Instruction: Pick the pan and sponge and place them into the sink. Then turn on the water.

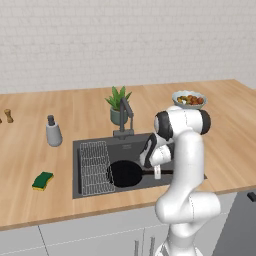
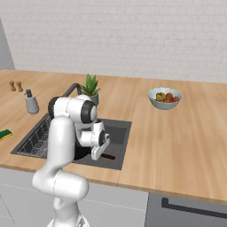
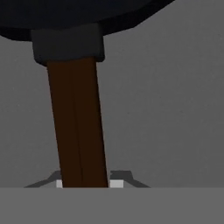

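Observation:
The black pan lies low inside the dark grey sink, to the right of the wire rack. Its brown handle runs straight down between my fingertips in the hand view. My gripper is shut on that handle, reaching down into the basin from the right. From the right base view my gripper hides most of the pan, and the handle's end pokes out. The green and yellow sponge sits on the counter left of the sink. The dark faucet stands behind the basin, with no water running.
A grey soap dispenser and two small shakers stand at the back left. A potted plant is right behind the faucet. A bowl of fruit sits at the back right. The wooden counter stretches right of the sink.

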